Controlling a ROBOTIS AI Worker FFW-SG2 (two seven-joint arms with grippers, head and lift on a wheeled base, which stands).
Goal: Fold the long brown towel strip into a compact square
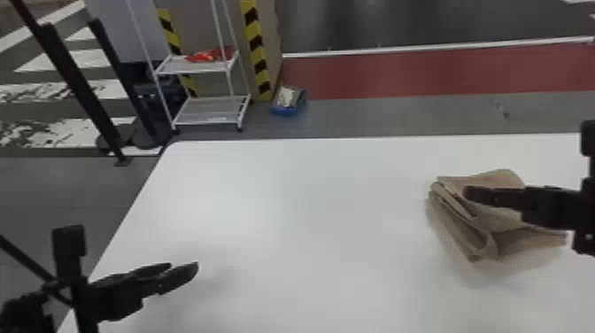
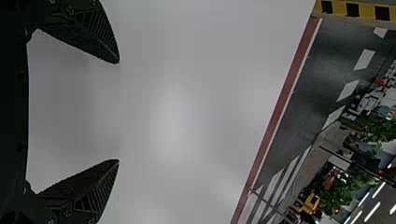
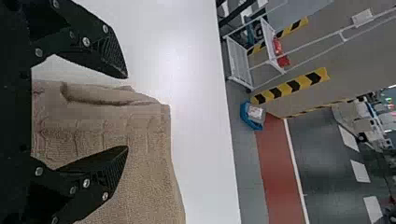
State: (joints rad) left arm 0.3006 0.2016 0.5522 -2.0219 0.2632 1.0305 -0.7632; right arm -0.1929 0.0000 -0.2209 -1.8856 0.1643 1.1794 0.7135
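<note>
Both with fingers apart, left hand (image 1: 183,268) angled over white table (image 1: 310,199), right hand (image 1: 470,195) level over brown towel (image 1: 493,222)

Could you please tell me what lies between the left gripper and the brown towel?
Just a stretch of the white table lies between the left gripper and the towel, as the head view shows.

Brown towel (image 1: 496,221), loosely folded, rumpled, layers uneven, on white table's (image 1: 310,199) right.
</note>
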